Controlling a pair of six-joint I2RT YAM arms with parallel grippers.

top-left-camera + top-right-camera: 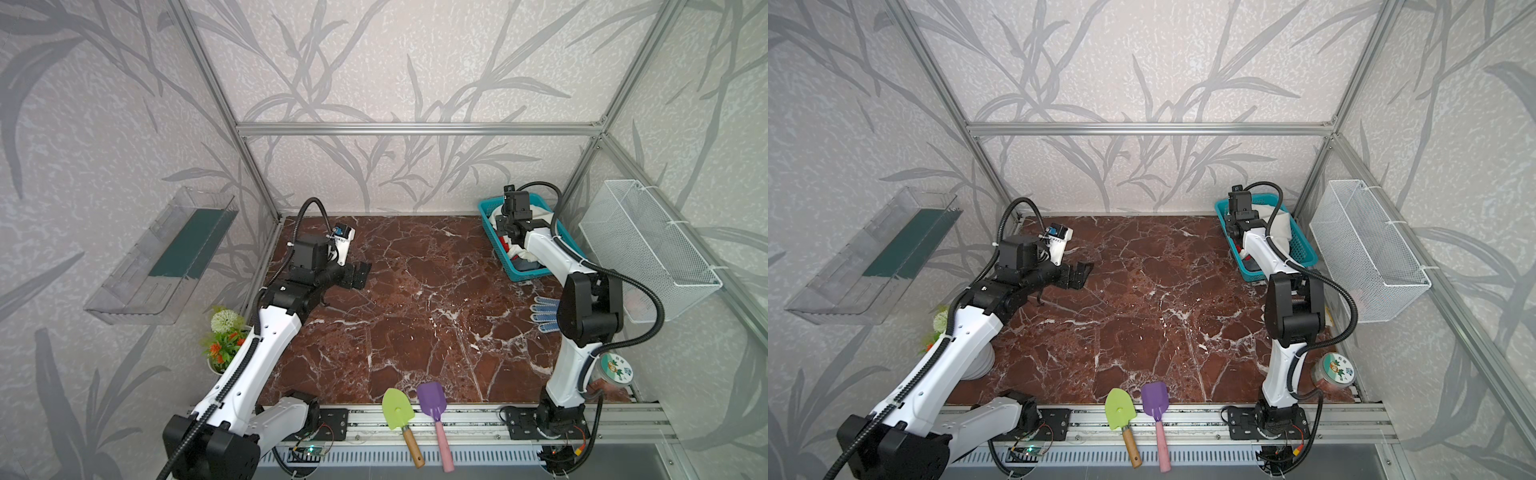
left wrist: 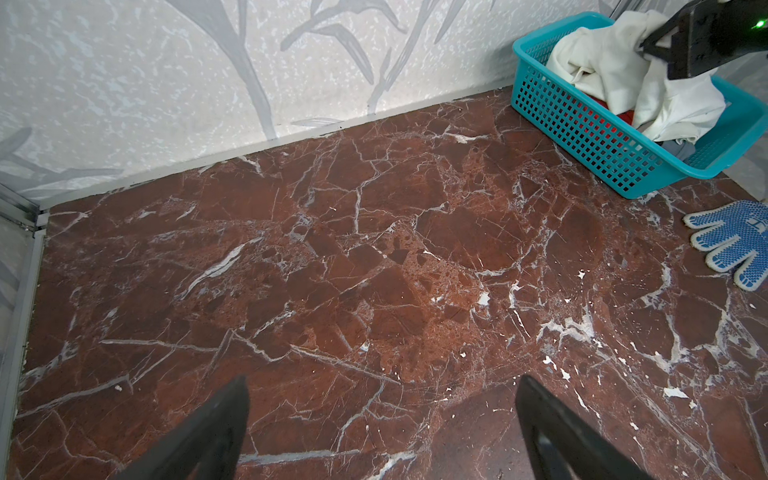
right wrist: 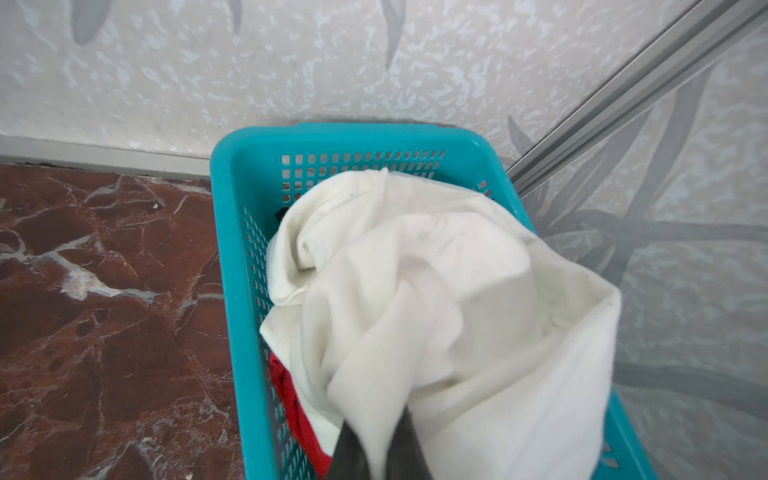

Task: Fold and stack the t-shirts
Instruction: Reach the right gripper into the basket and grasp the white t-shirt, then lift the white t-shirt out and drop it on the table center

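Three t-shirts lie bunched in the turquoise basket [image 3: 332,135] at the far right corner of the marble tabletop [image 2: 374,249]. The cream-white t-shirt [image 3: 436,270] is on top and spills over the rim, the red t-shirt [image 3: 291,399] lies beneath it, and the dark grey t-shirt [image 2: 681,147] just shows at the basket's near end. We see the right gripper [image 3: 376,424] pinched tight on a fold of the cream-white cloth, with fabric caught between its fingers. The left gripper [image 2: 383,380] hangs spread wide above bare marble, holding nothing. We judge the shirt light, limp and a little clingy, so it will trail as it rises and may drag the red one along; a high, slow lift suits it. This mid-body pinch yields only a crumpled bundle. For spreading, we would retake it at the shoulders or hem corners, one gripper to each.
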